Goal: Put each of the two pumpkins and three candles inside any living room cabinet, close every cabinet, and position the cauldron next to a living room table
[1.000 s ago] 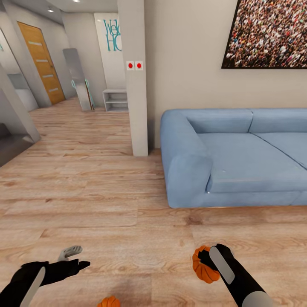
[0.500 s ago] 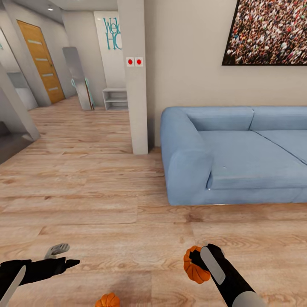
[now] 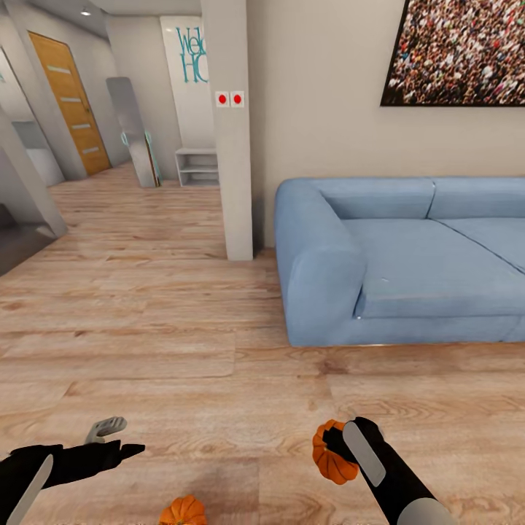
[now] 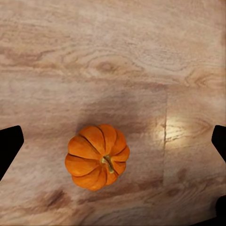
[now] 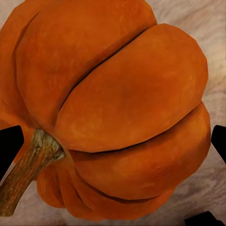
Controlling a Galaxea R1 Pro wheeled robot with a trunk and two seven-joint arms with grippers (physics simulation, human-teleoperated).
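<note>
Living room with light wood plank floor (image 3: 168, 343), beige walls, blue sofa (image 3: 394, 262) against the far wall on the robot's right. Large crowd-photo picture (image 3: 459, 51) hangs above the sofa. Square pillar (image 3: 227, 131) stands at the sofa's left end, carrying a white plate with two red dots (image 3: 230, 98). Hallway runs back on the left: orange wood door (image 3: 69, 102), tall leaning grey panel (image 3: 135, 131), low white open shelf (image 3: 197, 168). Teal lettering (image 3: 191, 57) on the far hallway wall reads "Wel" over "HO"; the rest is cut off by the pillar.

Right arm reaches forward low at the bottom right of the head view. Right gripper (image 3: 337, 450) is clamped on a pumpkin (image 3: 332, 452), held off the floor; the right wrist view has that pumpkin (image 5: 113, 108) close up, stem (image 5: 26, 174) out to one side, dark fingertips (image 5: 9, 146) at both frame edges.

Left arm lies nearly level at the bottom left, pointing toward the robot's middle. Left gripper (image 3: 115, 439) has its fingers spread, nothing between them. Second pumpkin (image 3: 183, 512) sits on the floor at the bottom edge of the head view, between the two arms and near the left gripper. Left wrist view looks straight down on it (image 4: 97, 156), stem up, resting on the planks, with fingertips (image 4: 9, 148) well apart on either side and not touching it.
</note>
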